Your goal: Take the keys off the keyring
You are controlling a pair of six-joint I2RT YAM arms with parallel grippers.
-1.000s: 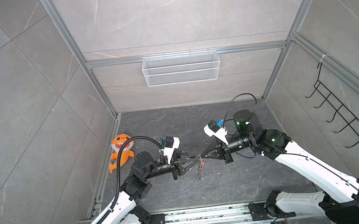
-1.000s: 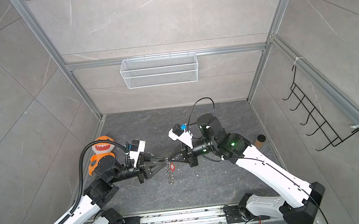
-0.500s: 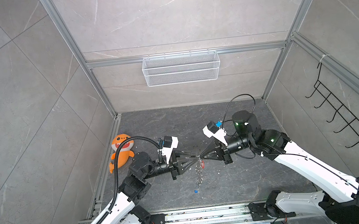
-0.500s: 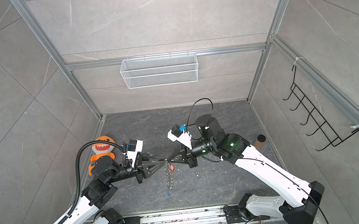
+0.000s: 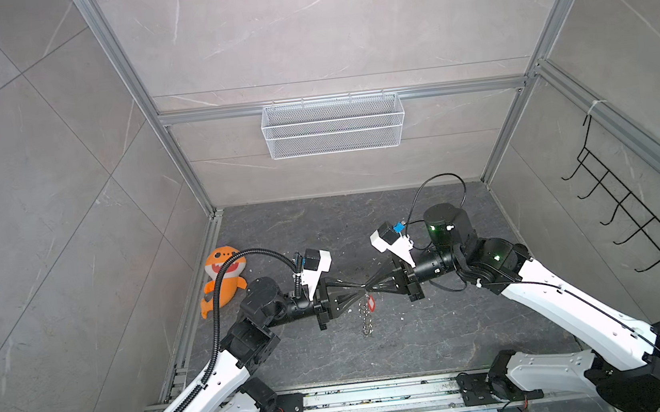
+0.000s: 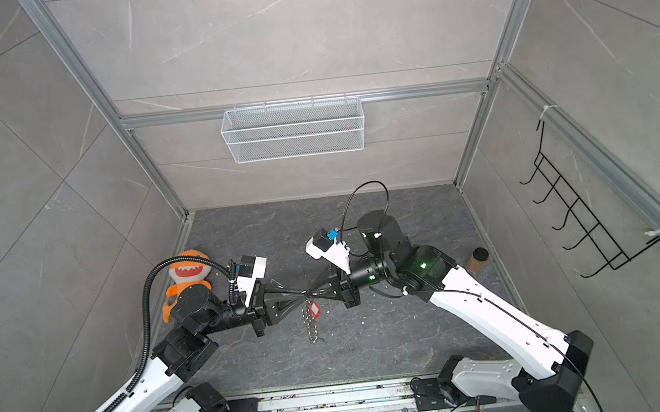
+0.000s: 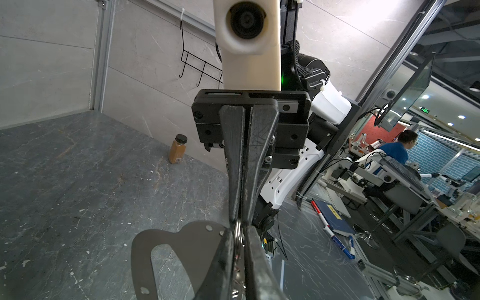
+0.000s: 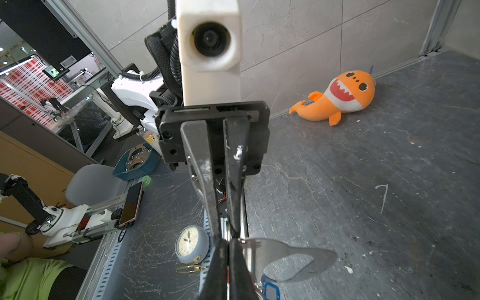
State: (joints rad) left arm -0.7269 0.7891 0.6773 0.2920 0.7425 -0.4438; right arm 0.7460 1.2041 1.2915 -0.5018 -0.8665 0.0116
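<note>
Keyring [image 5: 366, 319] hangs at lower centre of both top views, red tag [image 6: 314, 309] beside its chain; left gripper [image 5: 359, 292] and right gripper [image 5: 371, 287] meet tip to tip, both clenched on its rings. Wrist views alone reveal the grey strap [image 7: 141, 249]; the right wrist view alone, the blue tag [image 8: 270, 289].

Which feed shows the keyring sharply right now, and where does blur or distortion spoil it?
Both top views: evenly lit, sharp, but the keyring is tiny where left gripper and right gripper meet. Left wrist view: wide-angle bend, near fingers soft, rings mostly hidden. Right wrist view: fingertips dark and blurred, blue key tag cropped by the frame edge.
</note>
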